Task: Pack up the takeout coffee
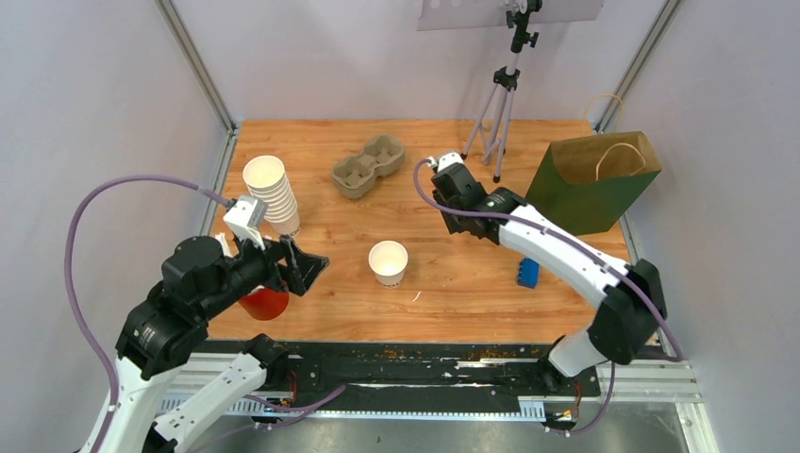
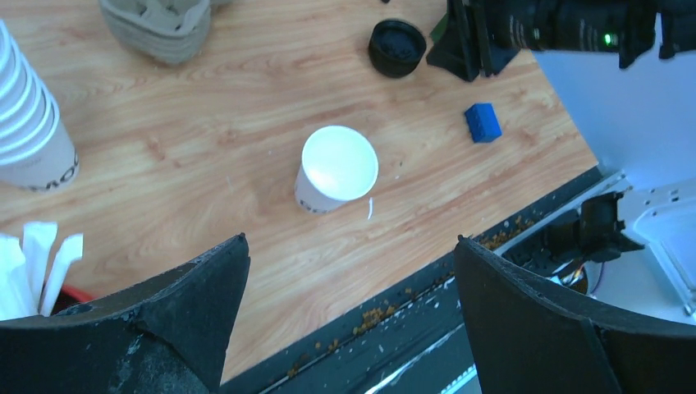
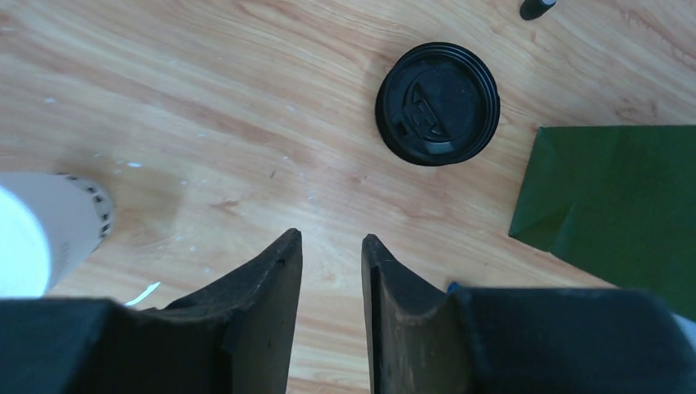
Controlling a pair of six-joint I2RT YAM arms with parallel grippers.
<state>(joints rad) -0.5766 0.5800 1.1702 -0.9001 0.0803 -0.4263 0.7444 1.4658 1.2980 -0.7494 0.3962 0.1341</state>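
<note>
**Top external view hides the lid; both wrist cameras show it**

From above, the white paper cup (image 1: 388, 262) stands upright and open-mouthed, unlidded, at the centre of the wooden table (image 1: 453, 283). To its upper left lies a cardboard cup carrier (image 1: 368, 167). Further left is a tilted stack of white cups (image 1: 272, 193). A green paper bag (image 1: 594, 179) stands open at the right edge, with a blue block (image 1: 527, 272) below it. A tripod (image 1: 500, 104) stands at upper centre, and a red cup (image 1: 264, 302) peeks out from under the left arm.

The black lid (image 3: 437, 104) cannot be made out in that view, where the right arm covers the spot. The right wrist view shows it lying flat on the wood at upper centre, well apart from the cup and near the bag's corner. The left wrist view has it at top centre, just beside the right arm's fingers.

The left gripper (image 2: 351, 242) is spread wide with nothing between its fingers, and the cup sits beyond them at mid-frame. The right gripper (image 3: 330, 242) has its fingers close together with a slim gap. Nothing is in that gap, and it is poised over bare wood below the lid.

The left wrist view shows the white sticks (image 2: 41, 263) at its left edge and a small white scrap (image 2: 369, 208) just beside the cup.

Dark lettering runs near the cup's base and on the lowest cup of the stack. Both are cut off and cannot be read. The lid carries moulded marks but no legible words.
</note>
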